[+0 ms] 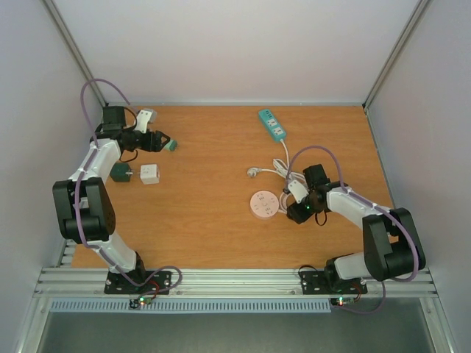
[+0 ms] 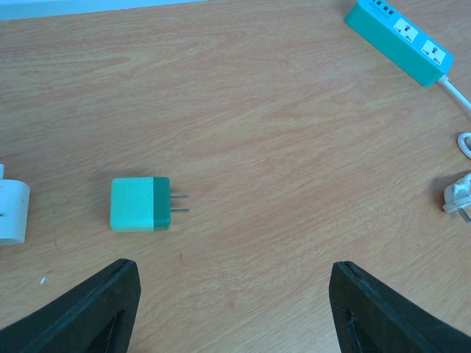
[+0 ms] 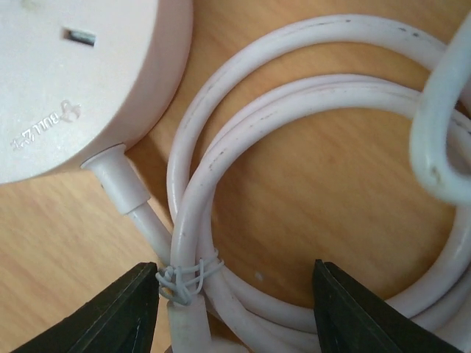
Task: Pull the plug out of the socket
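Plug [image 2: 140, 204]: a teal block with a darker green front. It is laid flat on the table [image 1: 213, 162], its two bare prongs seated in no socket. In the top view it is seen just off the left fingertips [image 1: 171, 145].
Left gripper [image 2: 232, 268]: spread wide, with nothing held. The plug is found ahead of the fingers and toward the left one, untouched.
White block [image 2: 11, 213]: cut off by the left edge of the left wrist view, near the plug but apart from it.
Power strip [image 1: 271, 124]: teal, laid at the far side of the table, well apart from the plug.
Round socket [image 3: 66, 81]: pale, with one slot visible. A white cable [image 3: 221, 169] is led out of its side and coiled beside it.
Wire tie [image 3: 184, 276]: twisted round the coil, against the left finger of the right gripper.
Right gripper [image 3: 235, 294]: parted, nothing clamped, and set astride the coiled cable just beside the round socket.
White cube [image 1: 149, 174]: placed near the left arm.
Dark green block [image 1: 121, 173]: set just beside the white cube.
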